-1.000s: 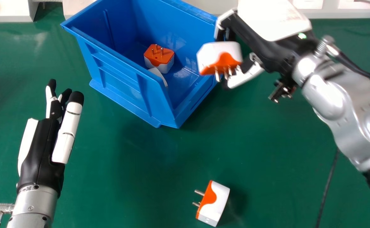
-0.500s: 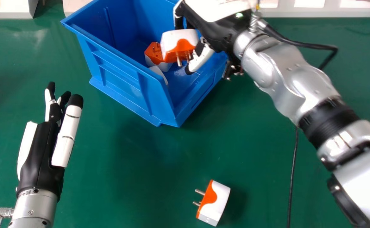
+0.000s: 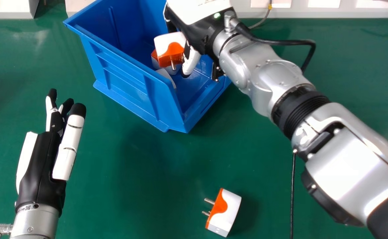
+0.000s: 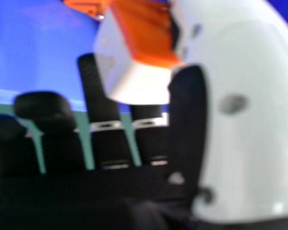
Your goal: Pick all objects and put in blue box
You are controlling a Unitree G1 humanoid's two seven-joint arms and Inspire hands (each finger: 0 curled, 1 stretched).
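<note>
A green work surface (image 3: 140, 186) lies before a pale panel (image 3: 313, 10), with a black cable (image 3: 292, 192) to the right of the blue box (image 3: 127, 83). Small print, too small to read, marks the white cover (image 3: 197, 10) of the right hand (image 3: 198, 35) and the wrist of the left hand (image 3: 41, 172). The box contains an orange-and-white plug adapter (image 3: 154, 63) and a white object (image 3: 166, 75), partly hidden by the near wall. Over the box interior, the right hand grips a second plug adapter (image 3: 169, 46) between thumb (image 4: 249, 134) and fingers; contact with the adapter behind it cannot be judged. The left hand, fingers relaxed, is left of the box and nearer the robot. A third plug adapter (image 3: 225, 212) lies on the surface on the robot's side of the box, prongs leftward.
</note>
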